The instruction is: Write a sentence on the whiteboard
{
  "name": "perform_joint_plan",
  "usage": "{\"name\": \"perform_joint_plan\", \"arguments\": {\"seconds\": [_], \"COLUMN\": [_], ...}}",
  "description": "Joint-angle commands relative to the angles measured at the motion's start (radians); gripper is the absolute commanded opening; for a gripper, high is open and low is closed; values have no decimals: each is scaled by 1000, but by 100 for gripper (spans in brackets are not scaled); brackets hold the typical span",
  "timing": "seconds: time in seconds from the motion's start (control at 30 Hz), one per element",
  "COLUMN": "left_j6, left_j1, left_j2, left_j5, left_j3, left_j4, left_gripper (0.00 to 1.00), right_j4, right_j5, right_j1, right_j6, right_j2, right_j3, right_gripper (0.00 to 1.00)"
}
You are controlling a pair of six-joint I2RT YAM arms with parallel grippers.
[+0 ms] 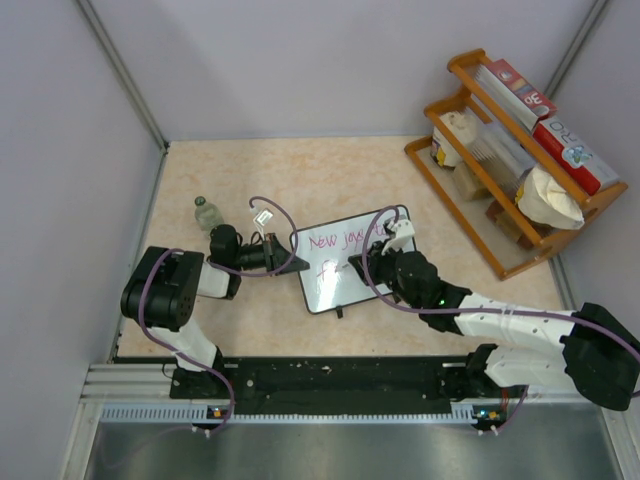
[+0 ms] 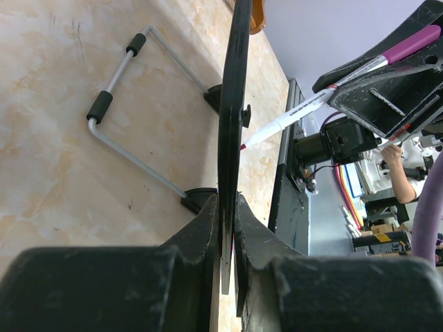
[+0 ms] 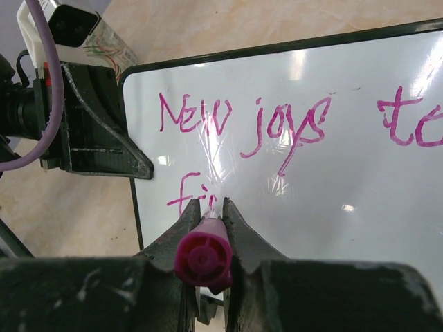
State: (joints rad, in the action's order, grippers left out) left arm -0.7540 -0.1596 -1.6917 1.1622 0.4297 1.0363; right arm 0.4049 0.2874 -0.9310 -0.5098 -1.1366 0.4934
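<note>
Your left gripper point(image 2: 228, 207) is clamped on the left rim of the whiteboard point(image 1: 340, 282), likely bracing it mid-worktop against pen pressure; the sentence point(image 3: 242, 121) reaches "fi", and your right gripper point(image 3: 208, 211) is closed around the marker point(image 3: 203, 259), tip at the board

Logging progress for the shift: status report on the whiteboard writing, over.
Left gripper shut on whiteboard edge. Right gripper shut on marker, tip at board. Sentence reads "New joys to", second line begun. Nothing seen blocking the board.
</note>
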Motion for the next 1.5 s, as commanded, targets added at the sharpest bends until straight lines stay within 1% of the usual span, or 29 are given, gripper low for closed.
{"name": "perform_joint_plan", "arguments": {"seconds": [0.0,0.6,1.03,1.47], "left_j6": [-5,-7,-8,-10], "left_j1": [2,3,3,3], "left_j2": [3,1,1,-2], "left_j5": [11,11,11,11], "left_j3": [-3,-3,-2,-3], "left_j4": [27,27,30,30], "left_gripper": [0,0,0,0], "right_j4": [12,-15,-46,-38], "right_j5": [61,98,47,-1], "right_j1": [9,17,18,18], "right_j6": [33,24,16,-2], "right_j2": [-14,17,37,43], "right_j3": [50,30,2,-42], "right_gripper": [0,0,0,0]}}
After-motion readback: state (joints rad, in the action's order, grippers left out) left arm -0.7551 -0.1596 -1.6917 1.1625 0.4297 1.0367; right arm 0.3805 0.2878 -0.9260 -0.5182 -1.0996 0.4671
